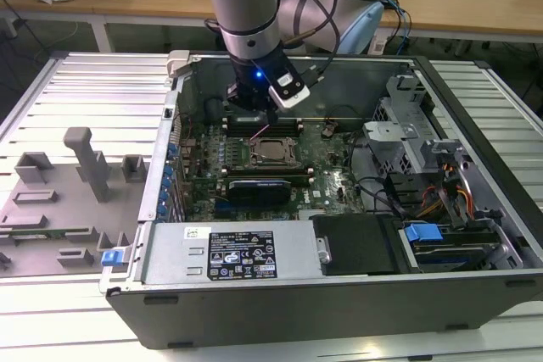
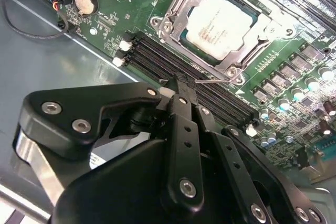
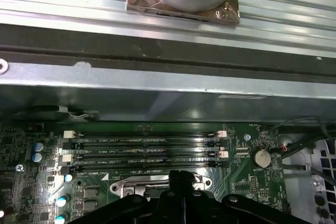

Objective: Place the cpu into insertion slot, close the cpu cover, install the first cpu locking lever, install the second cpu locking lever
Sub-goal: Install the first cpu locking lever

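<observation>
The cpu (image 2: 218,19), a silvery square chip, lies flat in the insertion slot (image 2: 184,37), of which a dark edge shows around the chip. The cpu cover (image 2: 176,11), a silvery metal frame, lies down over the chip's border. A thin metal locking lever (image 2: 212,81) sticks out beside the socket's corner. My gripper (image 2: 174,85) hovers over the memory slots with its black fingers together, tips right at the lever's free end; whether they touch it I cannot tell. In the exterior view the gripper (image 1: 265,123) hangs just behind the cpu (image 1: 273,152) inside the open case.
Long black memory slots (image 2: 173,61) run between gripper and socket. A coin battery (image 2: 85,2) sits nearby. The case's metal wall (image 3: 157,82) rises close behind. The power supply (image 1: 229,252), drive cage (image 1: 407,133) and cables crowd the case. A grey fixture tray (image 1: 68,192) lies outside.
</observation>
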Controlling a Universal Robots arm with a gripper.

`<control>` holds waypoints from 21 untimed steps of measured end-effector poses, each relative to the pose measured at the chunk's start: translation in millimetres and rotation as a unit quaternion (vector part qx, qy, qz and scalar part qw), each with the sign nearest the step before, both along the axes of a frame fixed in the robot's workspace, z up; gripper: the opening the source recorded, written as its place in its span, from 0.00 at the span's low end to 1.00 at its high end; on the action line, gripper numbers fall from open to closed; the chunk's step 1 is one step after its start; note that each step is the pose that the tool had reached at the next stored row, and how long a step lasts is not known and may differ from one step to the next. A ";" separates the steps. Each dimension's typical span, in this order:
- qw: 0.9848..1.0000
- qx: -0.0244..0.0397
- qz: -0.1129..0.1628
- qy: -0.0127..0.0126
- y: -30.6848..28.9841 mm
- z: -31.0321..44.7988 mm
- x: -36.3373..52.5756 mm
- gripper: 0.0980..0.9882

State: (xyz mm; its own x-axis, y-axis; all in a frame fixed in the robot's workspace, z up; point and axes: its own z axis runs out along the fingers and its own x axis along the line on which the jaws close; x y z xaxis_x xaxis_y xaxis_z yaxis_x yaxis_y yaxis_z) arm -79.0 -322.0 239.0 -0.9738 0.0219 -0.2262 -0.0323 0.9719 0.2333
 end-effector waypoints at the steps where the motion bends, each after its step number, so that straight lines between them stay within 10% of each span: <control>1: 1.000 0.000 0.000 0.000 1.5 -0.7 0.0 0.01; 5: 1.000 -0.001 0.000 -0.001 6.7 -1.8 -0.1 0.01; 11: 1.000 -0.004 -0.002 -0.013 7.7 -9.6 -4.4 0.01; 21: 1.000 -0.004 -0.007 -0.025 7.6 -18.2 -5.3 0.01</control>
State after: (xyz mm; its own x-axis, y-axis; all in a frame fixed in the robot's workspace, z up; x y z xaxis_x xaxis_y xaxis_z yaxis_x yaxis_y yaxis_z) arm -84.3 -314.4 220.8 -0.9610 0.0336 -0.2746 -0.0298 0.9743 0.2234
